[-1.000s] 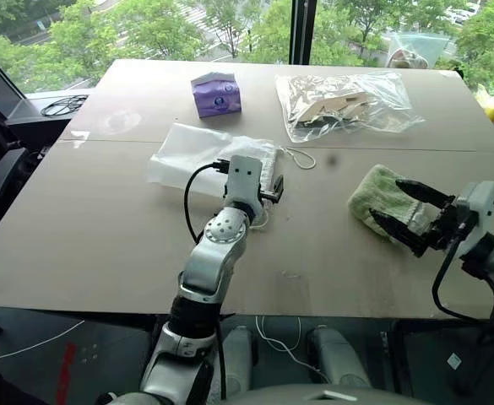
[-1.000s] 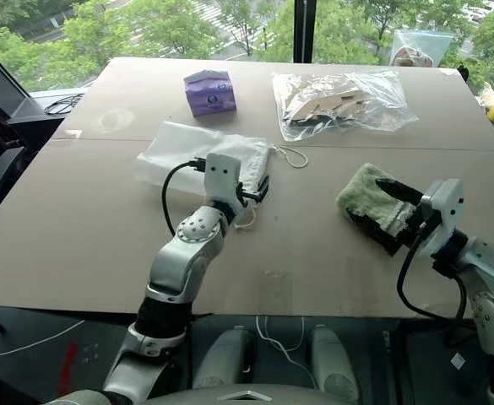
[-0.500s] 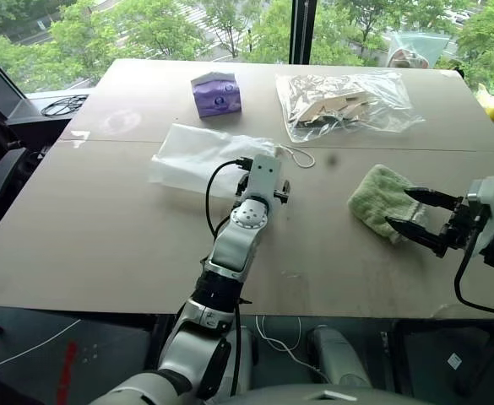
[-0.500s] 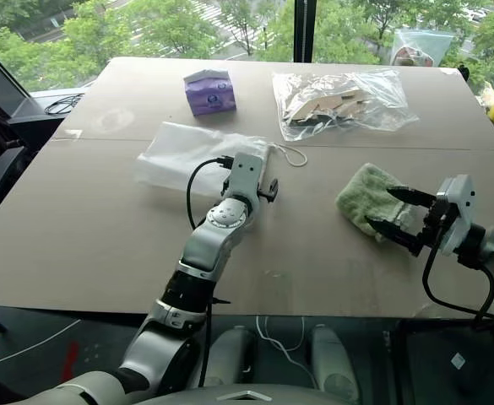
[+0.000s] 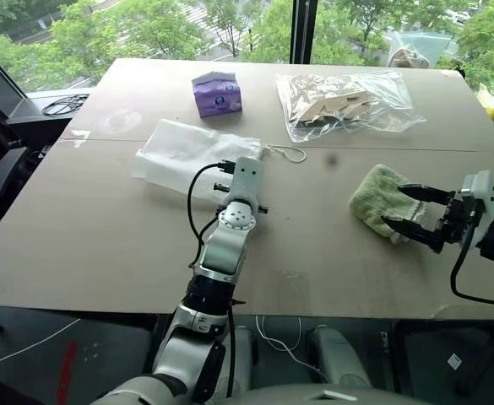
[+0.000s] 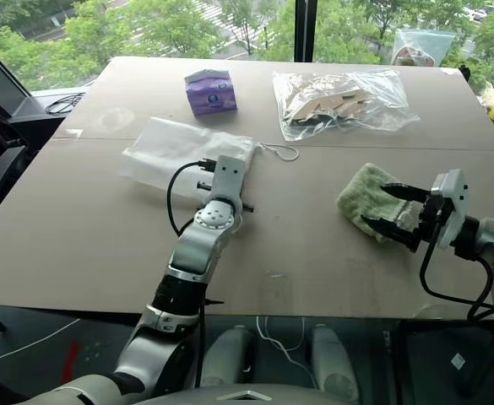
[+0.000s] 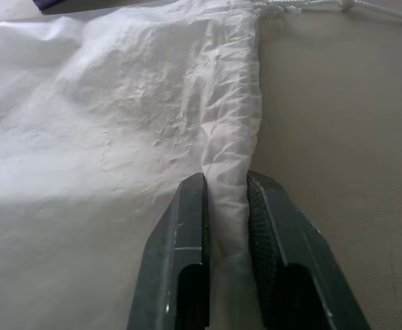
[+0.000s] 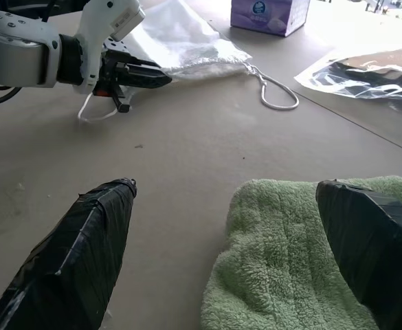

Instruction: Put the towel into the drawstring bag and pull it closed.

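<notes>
The towel (image 5: 379, 197) lies on the worktop (image 5: 103, 245), well apart from the drawstring bag (image 5: 187, 152), not yet inserted. Left claw (image 7: 222, 206) pinches the bag's gathered hem; right claw (image 8: 228, 254) is spread around the towel's edge. Insertion and closing are outstanding.

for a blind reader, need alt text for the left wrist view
The left hand is shut on the gathered edge of the white bag, pinching a fold of fabric between its two dark fingers. The bag lies on a tan table, its cord trailing off.
</notes>
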`<state>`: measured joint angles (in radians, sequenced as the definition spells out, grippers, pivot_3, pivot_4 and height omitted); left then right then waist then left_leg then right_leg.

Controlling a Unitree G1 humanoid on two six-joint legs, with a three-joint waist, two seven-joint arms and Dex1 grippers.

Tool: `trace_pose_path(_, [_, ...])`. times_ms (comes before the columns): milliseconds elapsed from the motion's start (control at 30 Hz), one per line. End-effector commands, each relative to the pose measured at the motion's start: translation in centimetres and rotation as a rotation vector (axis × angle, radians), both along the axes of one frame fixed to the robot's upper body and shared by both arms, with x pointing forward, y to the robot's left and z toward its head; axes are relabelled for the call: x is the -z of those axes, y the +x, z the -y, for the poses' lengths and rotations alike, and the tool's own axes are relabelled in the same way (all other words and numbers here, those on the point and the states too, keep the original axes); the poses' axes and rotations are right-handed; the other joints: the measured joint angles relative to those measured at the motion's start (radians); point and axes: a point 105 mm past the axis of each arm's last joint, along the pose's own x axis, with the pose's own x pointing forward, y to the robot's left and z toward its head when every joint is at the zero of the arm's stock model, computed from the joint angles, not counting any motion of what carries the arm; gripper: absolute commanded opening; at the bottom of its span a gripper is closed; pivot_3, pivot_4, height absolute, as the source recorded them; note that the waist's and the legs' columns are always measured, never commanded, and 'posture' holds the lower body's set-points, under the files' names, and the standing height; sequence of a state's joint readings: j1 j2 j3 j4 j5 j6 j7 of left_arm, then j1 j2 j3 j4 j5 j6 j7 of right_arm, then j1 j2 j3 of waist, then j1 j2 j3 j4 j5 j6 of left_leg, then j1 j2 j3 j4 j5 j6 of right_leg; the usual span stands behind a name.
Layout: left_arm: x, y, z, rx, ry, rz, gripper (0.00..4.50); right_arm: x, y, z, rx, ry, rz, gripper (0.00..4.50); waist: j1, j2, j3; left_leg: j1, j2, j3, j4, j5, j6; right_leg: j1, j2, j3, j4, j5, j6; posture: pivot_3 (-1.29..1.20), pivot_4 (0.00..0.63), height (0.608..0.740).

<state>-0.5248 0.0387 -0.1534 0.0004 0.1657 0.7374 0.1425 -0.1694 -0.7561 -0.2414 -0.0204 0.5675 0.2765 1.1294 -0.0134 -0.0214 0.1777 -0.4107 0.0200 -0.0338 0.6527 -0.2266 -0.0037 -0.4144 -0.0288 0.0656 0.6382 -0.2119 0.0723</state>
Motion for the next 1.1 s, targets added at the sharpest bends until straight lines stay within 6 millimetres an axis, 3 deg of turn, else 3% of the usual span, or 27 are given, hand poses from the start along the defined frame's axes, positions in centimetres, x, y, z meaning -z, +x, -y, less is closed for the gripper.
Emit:
trace_pose_path(33, [-2.6,-0.3,-0.3,0.016,0.025,0.145,0.03,-0.8,-0.1,-0.1,-0.005,-0.001,0.046,4.5,-0.001,0.0,0.0,0.0,0.0,0.0,0.0,0.0,0.0,0.0,0.0,0.0,0.0,0.0,0.0,0.0,0.15,0.74])
trace_pose_path(133, [-3.0,-0.5,-1.0,0.017,0.057,0.191,0.03,-0.9,-0.1,0.1,0.008,0.002,0.056,4.5,-0.001,0.0,0.0,0.0,0.0,0.0,0.0,0.0,0.0,0.0,0.0,0.0,0.0,0.001,-0.002,0.0,0.15,0.74])
trace_pose_path(267, [-5.0,-1.2,-0.5,0.143,0.098,0.331,0.03,-1.0,0.0,0.3,0.034,0.0,0.072,4.5,0.0,0.0,0.0,0.0,0.0,0.0,0.0,0.0,0.0,0.0,0.0,0.0,0.001,0.002,-0.003,0.0,0.15,0.74])
trace_pose_path(400, [-6.8,-2.4,-0.2,0.297,-0.055,0.416,0.03,-1.0,0.4,1.3,0.097,-0.064,0.104,4.5,0.001,0.0,0.0,0.0,0.0,0.0,0.0,0.0,0.0,0.0,-0.001,0.0,0.001,0.002,-0.004,0.0,0.15,0.74])
trace_pose_path(567, [-7.6,-2.7,-1.0,0.379,-0.203,0.412,0.03,-1.1,1.0,1.8,0.145,-0.087,0.13,4.5,0.0,0.0,0.0,0.001,0.0,0.001,0.0,0.0,0.0,0.0,-0.001,0.0,0.001,0.002,-0.003,0.0,0.15,0.74])
trace_pose_path(833, [-5.8,-3.1,-1.9,0.566,-0.375,0.204,0.03,-0.5,1.0,1.6,0.17,-0.091,0.152,4.5,-0.002,0.001,0.0,0.002,0.0,0.001,0.0,0.0,0.0,0.0,0.0,0.0,0.003,0.001,-0.002,0.0,0.15,0.74])
trace_pose_path(967, [-4.8,-3.9,-2.5,0.658,-0.269,0.145,0.03,-0.7,0.7,1.8,0.179,-0.075,0.158,4.5,-0.003,0.001,0.0,0.002,0.0,0.001,0.001,0.0,0.0,0.0,0.0,0.0,0.003,0.001,-0.002,0.0,0.15,0.74])
trace_pose_path(1100, [-3.7,-4.4,-2.5,0.703,-0.288,0.088,0.03,-0.9,-0.3,1.1,0.124,-0.032,0.142,4.5,-0.002,0.001,0.0,0.002,0.0,0.001,0.0,0.0,0.0,0.0,0.0,0.0,0.003,0.001,-0.002,0.0,0.15,0.74])
